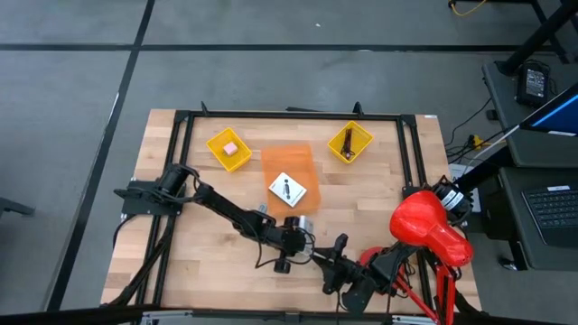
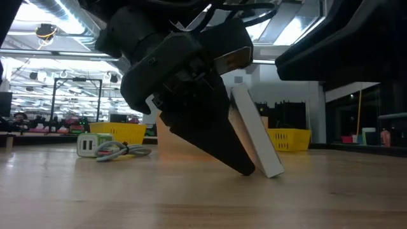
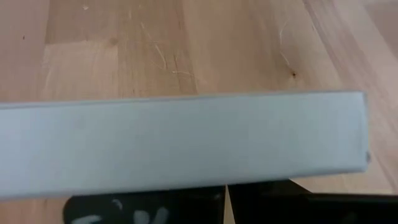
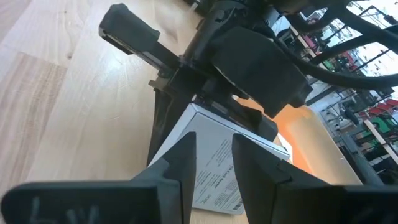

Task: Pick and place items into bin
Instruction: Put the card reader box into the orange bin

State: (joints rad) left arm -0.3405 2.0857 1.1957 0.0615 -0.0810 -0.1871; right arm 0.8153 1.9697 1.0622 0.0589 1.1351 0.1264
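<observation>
My left gripper (image 1: 296,226) is near the table's middle, shut and empty, against a white card (image 2: 257,127) with small print on its face (image 4: 214,134). My right gripper (image 4: 214,180) is open by a narrow gap. It sits just right of the left one (image 1: 336,246), its fingertips close in front of that card; I cannot tell if they touch it. A second white card with a black mark (image 1: 287,191) lies flat on the orange bin (image 1: 291,162). A pink block (image 1: 230,148) is in the left yellow bin, and dark cords (image 1: 347,140) are in the right one. My left gripper has both fingers on one side of the white card, coming down at a slant; one finger (image 2: 216,137) lies along the card's face. The card's long edge (image 3: 186,143) shows just beyond the fingers. The card is tilted, with its lower corner (image 2: 272,172) on the table.
Two yellow bins (image 1: 217,144) (image 1: 361,137) stand at the far side, either side of the orange bin. In the low view a small green-and-white thing (image 2: 88,145) with a cord (image 2: 124,151) lies on the wood. A black frame (image 1: 289,115) borders the table.
</observation>
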